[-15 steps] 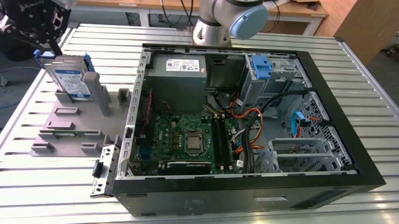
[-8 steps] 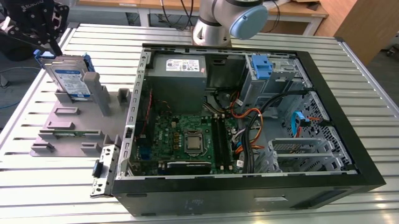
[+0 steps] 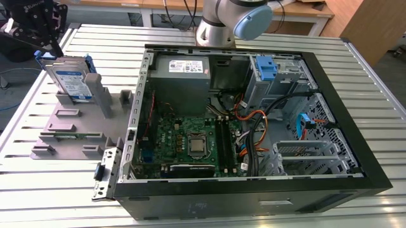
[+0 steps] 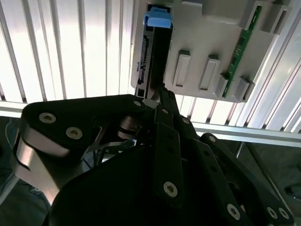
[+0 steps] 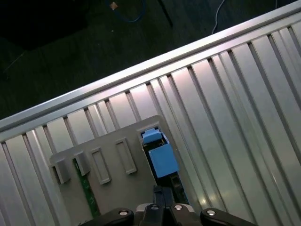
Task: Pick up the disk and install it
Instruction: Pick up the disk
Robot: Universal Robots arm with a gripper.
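Gripper (image 3: 51, 47) is positioned at the upper edge of the disk (image 3: 71, 81), just above it. Contact cannot be confirmed, and it cannot be told whether the gripper is wide, narrow or holding. The disk stands upright on edge in the grey stand (image 3: 76, 130), directly beneath the gripper, with its blue carrier showing. In both wrist views the disk (image 4: 151, 56) (image 5: 162, 160) lies immediately ahead of the gripper (image 4: 157, 96) (image 5: 157, 200). The grey stand rests on the slatted worktop (image 3: 57, 190). The open computer case (image 3: 374, 175) lies well apart from the gripper, beyond the grey stand
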